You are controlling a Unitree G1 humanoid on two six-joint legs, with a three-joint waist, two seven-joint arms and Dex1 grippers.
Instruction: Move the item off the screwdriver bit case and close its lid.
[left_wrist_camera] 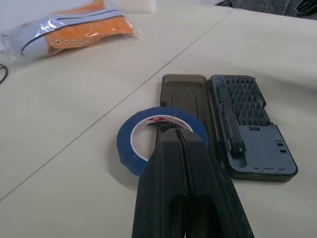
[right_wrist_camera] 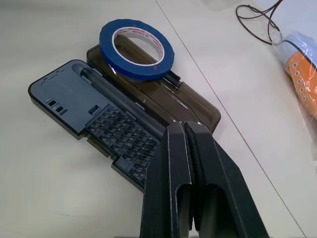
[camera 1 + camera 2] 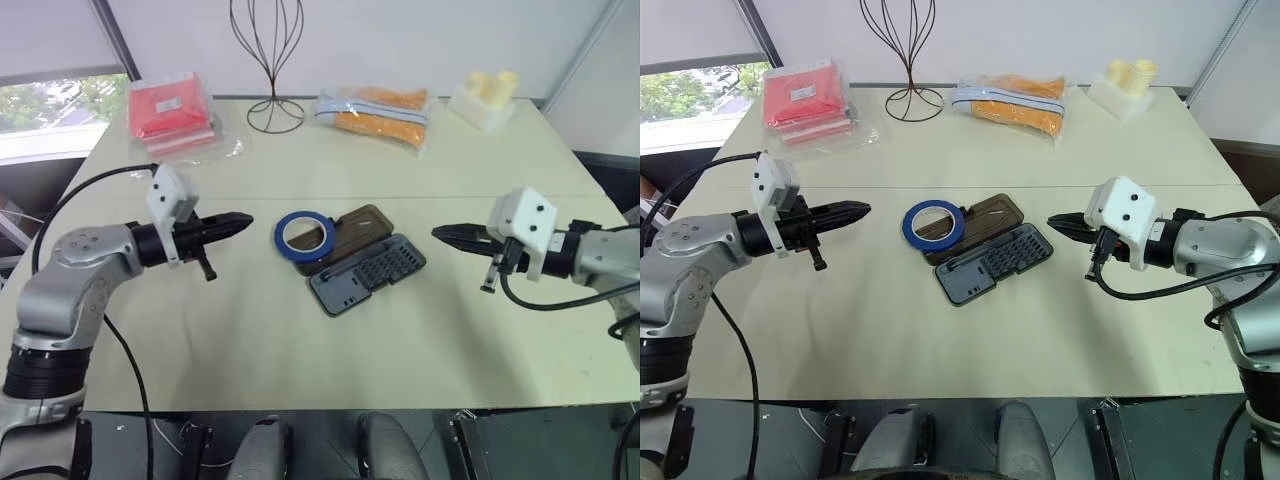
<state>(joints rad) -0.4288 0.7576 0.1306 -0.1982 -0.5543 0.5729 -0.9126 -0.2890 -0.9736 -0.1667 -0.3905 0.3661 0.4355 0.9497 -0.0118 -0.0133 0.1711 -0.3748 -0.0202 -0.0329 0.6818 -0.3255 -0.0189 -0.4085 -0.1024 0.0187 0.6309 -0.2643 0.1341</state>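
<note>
Between closed hands (image 3: 235, 222) (image 3: 447, 234): tape roll (image 3: 306, 236) on open lid (image 3: 352, 229).

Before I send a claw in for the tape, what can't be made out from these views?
- Lid under the tape roll: covered by the roll in every view.
- Bits in the case: too small in the eye views to tell apart; right wrist view, the right claw hides the tray's near corner.
- Tape roll's near edge: left wrist view, behind the left claw.
- Latch tab: too small to locate.
</note>
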